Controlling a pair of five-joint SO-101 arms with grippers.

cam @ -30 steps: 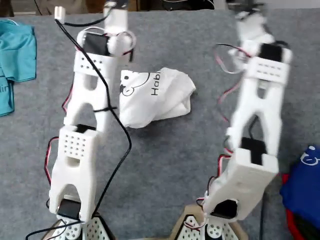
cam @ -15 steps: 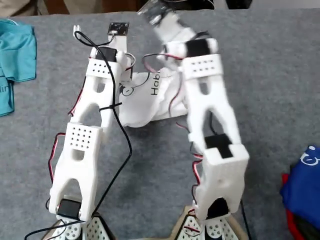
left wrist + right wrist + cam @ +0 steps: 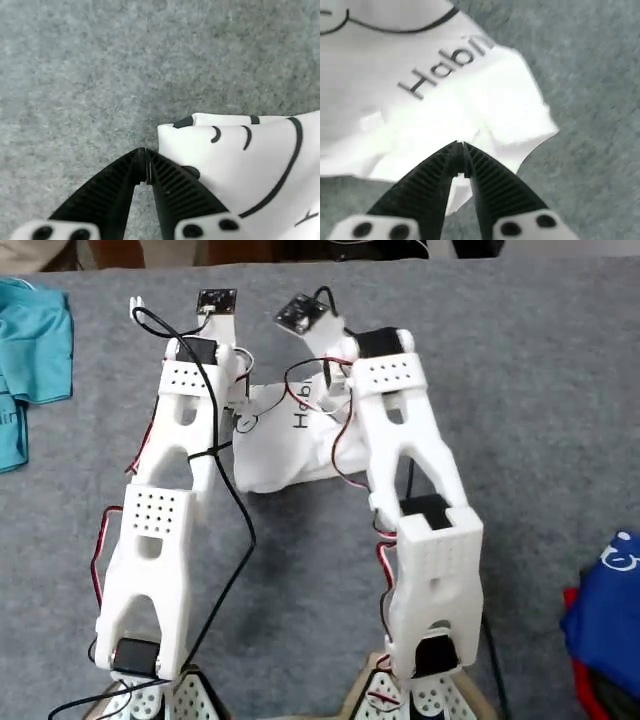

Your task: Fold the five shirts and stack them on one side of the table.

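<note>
On table (image 3: 520, 390), white shirt (image 3: 285, 455) w/ black lettering (image 3: 301, 408); L hand (image 3: 145, 167) at its corner, R hand (image 3: 459, 160) above, both clenched.

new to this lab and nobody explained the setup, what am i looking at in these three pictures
These are two small white robot arms side by side at a grey table. One picture looks down from a fixed camera above. The other two come from a camera on each arm's wrist, looking along its black gripper. A crumpled white shirt lies in the middle, a teal shirt at one edge and a blue shirt at the other. The left gripper is shut beside a corner of the white shirt, and the right gripper is shut above it. Neither visibly holds cloth.
</note>
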